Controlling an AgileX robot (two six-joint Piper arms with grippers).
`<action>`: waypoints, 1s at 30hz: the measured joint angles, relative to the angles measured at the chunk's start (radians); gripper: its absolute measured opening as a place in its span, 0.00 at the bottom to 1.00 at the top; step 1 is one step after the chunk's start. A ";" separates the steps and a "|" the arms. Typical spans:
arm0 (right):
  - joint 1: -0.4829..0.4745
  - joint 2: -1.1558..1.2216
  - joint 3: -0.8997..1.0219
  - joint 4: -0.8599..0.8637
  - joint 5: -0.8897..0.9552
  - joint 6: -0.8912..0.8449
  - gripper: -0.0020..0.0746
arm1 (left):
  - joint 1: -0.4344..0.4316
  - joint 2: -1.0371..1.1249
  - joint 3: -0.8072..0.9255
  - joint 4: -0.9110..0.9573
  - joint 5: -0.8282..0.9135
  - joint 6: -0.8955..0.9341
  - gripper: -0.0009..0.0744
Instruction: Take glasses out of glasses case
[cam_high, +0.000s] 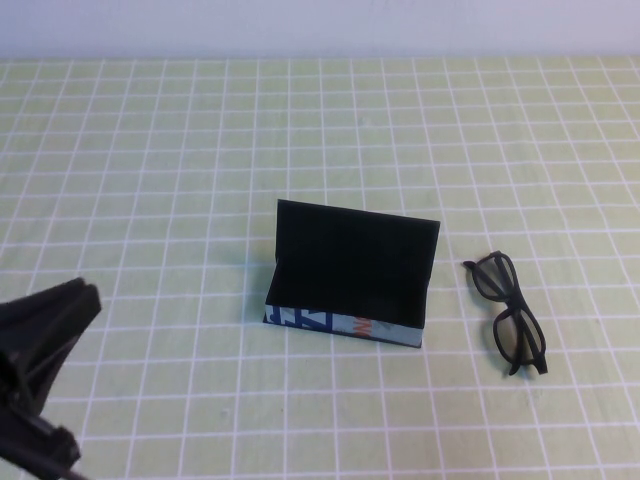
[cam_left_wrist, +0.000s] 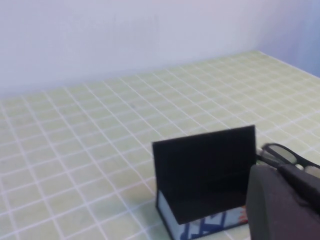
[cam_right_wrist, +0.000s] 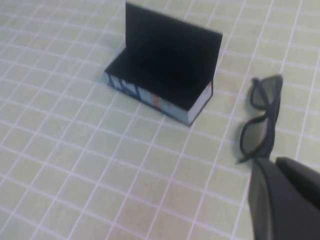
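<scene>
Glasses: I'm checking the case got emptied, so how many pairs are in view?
1. The black glasses lie on the table to the right of the open glasses case, apart from it. The case's visible interior shows no pair.

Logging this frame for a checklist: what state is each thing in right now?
Case: open, lid upright, nothing visible inside.
Glasses: out of the case, lying on the table to its right, apart from it, arms folded.
Left tool: at the near left edge of the table, well away from the case, holding nothing.
Right tool: outside the high view; wrist view shows it above the table near the glasses, not touching them.
</scene>
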 joint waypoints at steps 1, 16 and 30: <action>0.000 -0.024 0.010 0.000 -0.018 -0.008 0.01 | 0.000 -0.049 0.033 -0.008 -0.025 0.000 0.01; 0.000 -0.239 0.230 0.062 -0.459 -0.026 0.01 | 0.000 -0.560 0.422 -0.110 -0.375 0.002 0.01; 0.000 -0.239 0.379 0.116 -0.658 -0.026 0.01 | 0.000 -0.560 0.465 -0.110 -0.523 0.002 0.01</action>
